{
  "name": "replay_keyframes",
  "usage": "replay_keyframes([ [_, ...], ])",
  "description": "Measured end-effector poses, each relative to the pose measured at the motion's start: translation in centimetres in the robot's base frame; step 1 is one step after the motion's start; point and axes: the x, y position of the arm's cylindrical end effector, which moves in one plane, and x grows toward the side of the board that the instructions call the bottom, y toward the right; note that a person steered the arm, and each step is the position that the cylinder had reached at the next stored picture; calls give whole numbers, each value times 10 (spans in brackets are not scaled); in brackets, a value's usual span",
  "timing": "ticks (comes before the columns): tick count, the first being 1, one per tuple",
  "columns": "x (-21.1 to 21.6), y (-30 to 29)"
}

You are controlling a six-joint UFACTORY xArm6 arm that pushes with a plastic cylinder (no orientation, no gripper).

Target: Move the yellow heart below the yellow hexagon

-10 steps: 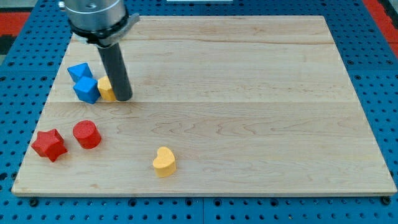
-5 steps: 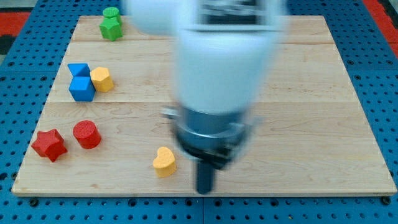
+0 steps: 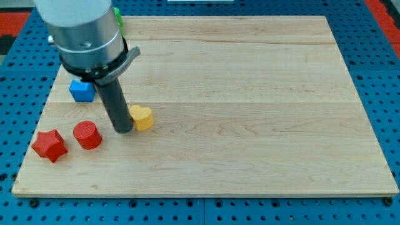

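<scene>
The yellow heart lies on the wooden board left of its middle. My tip stands just left of the heart, touching or almost touching it. The yellow hexagon is hidden behind the arm. A blue block shows at the arm's left edge, above and left of the tip.
A red cylinder and a red star lie at the lower left, left of the tip. A bit of a green block shows at the top beside the arm. The board's edges drop to a blue pegboard.
The yellow heart has moved up and left from near the bottom edge. The arm swung from lower centre to the left and now covers the yellow hexagon and the blue triangle.
</scene>
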Motion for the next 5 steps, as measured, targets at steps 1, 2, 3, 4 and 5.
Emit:
replay_keyframes([
  [1, 25, 61],
  [2, 9, 97],
  [3, -25, 2],
  [4, -29, -39],
  [5, -41, -9],
])
